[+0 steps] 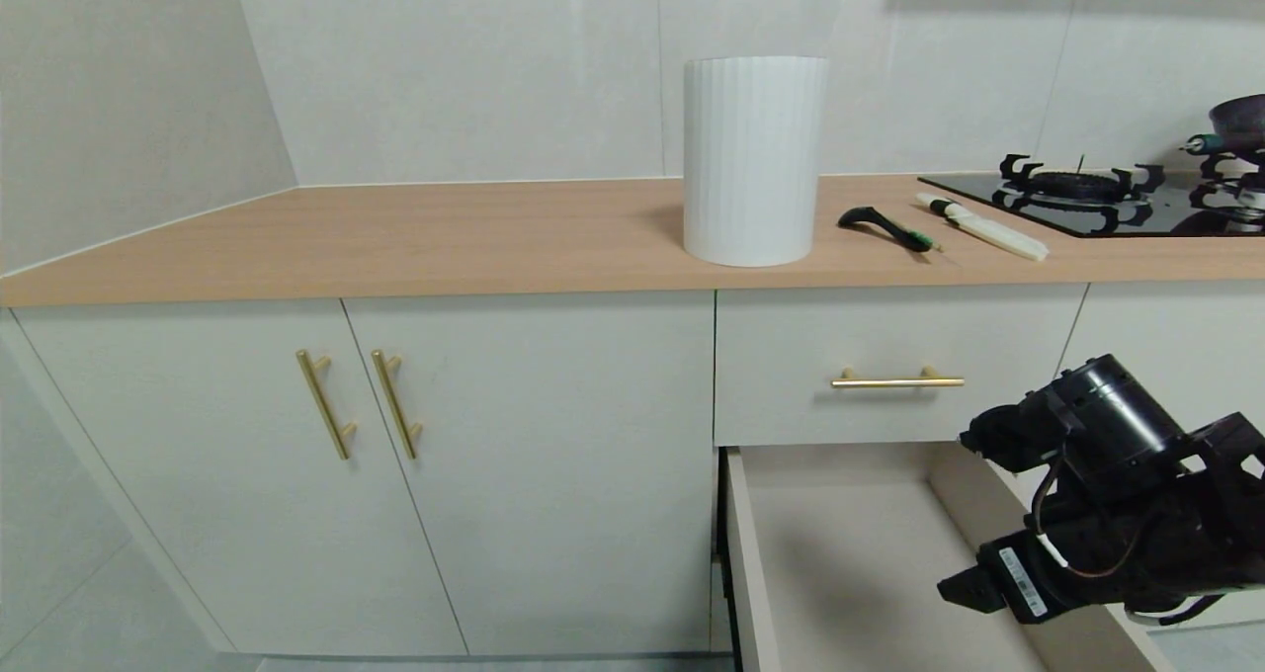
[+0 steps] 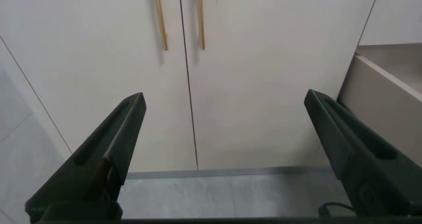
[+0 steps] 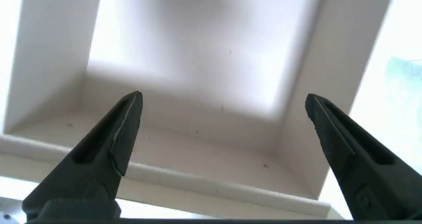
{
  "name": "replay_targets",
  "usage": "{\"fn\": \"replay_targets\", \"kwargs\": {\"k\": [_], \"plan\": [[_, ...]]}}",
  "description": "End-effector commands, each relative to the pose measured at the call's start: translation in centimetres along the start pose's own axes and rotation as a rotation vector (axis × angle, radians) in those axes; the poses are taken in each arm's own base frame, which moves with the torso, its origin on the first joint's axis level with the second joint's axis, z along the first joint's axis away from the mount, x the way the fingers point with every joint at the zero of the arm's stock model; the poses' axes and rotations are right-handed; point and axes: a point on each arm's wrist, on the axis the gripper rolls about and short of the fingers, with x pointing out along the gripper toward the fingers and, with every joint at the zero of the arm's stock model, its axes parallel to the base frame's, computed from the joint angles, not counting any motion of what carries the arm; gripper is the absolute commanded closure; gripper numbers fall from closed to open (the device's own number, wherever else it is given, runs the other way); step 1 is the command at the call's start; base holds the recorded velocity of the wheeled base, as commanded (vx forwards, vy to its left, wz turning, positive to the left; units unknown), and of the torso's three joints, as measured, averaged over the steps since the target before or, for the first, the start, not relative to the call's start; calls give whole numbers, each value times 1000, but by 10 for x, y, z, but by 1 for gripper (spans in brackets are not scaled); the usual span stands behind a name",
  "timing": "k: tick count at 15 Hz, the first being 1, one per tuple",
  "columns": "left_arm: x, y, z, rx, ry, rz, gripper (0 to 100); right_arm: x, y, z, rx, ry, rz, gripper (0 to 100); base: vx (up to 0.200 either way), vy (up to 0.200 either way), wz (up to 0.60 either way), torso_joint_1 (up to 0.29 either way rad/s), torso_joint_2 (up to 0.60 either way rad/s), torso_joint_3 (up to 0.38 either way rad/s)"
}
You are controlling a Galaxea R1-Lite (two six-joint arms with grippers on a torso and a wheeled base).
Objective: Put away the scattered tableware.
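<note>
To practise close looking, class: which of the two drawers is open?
The lower drawer, pulled out with its inside showing. The upper drawer, with the gold handle, is shut.

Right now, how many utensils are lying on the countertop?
2. A black-and-green utensil lies just right of the white container; a cream-coloured utensil lies further right, beside the stove. More may be hidden behind the container.

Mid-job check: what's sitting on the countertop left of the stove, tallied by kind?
Ribbed white canister: 1
Loose utensils: 2 (black-handled utensil, white utensil)
Total: 3
</note>
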Motion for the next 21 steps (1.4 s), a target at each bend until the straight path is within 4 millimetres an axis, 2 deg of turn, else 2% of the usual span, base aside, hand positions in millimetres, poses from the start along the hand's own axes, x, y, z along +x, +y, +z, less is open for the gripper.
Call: {"fn": "replay_targets", "kwargs": {"k": [1, 6, 10, 21], "plan": [[0, 0, 0, 0, 0, 1, 0, -1, -12, 5, 45, -28, -23, 0, 0, 0, 0, 0, 0, 0], [0, 0, 0, 0, 0, 1, 0, 1, -16, 8, 60, -52, -35, 0, 0, 0, 0, 4, -20, -9], [0, 0, 0, 0, 0, 1, 0, 1, -16, 8, 60, -53, -44, 0, 0, 0, 0, 85, -259, -253], [0, 0, 0, 0, 0, 1, 0, 1, -16, 7, 59, -53, -46, 0, 0, 0, 0, 179, -499, -286]]}}
